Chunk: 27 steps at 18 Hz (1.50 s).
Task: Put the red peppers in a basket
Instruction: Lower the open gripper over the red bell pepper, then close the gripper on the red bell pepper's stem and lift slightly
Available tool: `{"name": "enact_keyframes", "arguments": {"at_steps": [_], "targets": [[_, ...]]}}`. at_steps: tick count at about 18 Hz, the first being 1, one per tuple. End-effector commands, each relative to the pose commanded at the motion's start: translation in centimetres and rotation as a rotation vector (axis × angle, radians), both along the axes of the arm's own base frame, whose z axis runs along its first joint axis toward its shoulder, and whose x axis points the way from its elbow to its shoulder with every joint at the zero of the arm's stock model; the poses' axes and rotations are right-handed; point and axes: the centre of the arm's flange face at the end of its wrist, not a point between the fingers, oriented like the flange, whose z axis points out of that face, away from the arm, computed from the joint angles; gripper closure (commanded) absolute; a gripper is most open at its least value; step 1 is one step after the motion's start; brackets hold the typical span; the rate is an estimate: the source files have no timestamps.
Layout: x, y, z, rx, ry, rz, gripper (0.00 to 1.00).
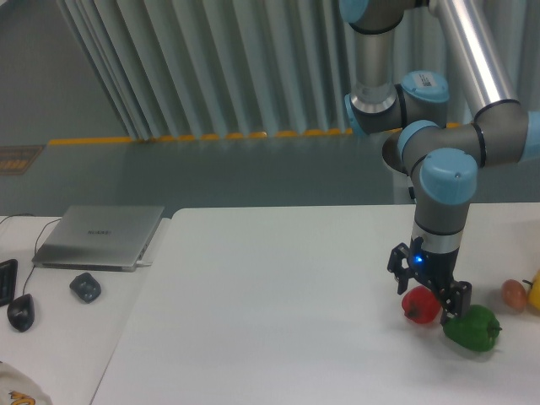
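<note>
Nearest on the right side of the white table (270, 304) lies a green bell pepper (472, 328), and just to its left, touching or nearly so, sits the red pepper (421, 305), small and glossy, resting on the tabletop. The gripper (428, 291) hangs straight down over the red pepper, its two dark fingers on either side of the fruit's upper part; whether they are pressing on it or only bracketing it cannot be told from this view. A blue light glows on the wrist just above the fingers. A little farther right, near the table's right edge, lies a small orange-pink egg-shaped item (513, 294), and beside it a yellow object (534, 292) is cut off by the frame. On the near left, on a separate lighter surface, sit a black mouse (21, 312) and a small dark grey lump (85, 288), with a closed silver laptop (101, 237) farther back. The grey and blue arm (439, 160) rises from the gripper toward the far right, in front of a ribbed grey wall (211, 67)
</note>
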Motion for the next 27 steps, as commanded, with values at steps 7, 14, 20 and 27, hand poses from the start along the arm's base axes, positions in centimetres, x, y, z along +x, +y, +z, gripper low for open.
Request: {"name": "enact_keyframes", "arguments": {"at_steps": [7, 14, 20, 27], "targets": [[1.4, 1.6, -2.1, -0.003, -0.003, -0.032, 0.0], [1.6, 1.3, -2.8, -0.014, -0.011, -0.038, 0.03], [2.0, 0.8, -3.8, -0.029, -0.024, -0.038, 0.06], [2.1, 0.4, -3.9, -0.033, -0.028, -0.037, 0.62]]}}
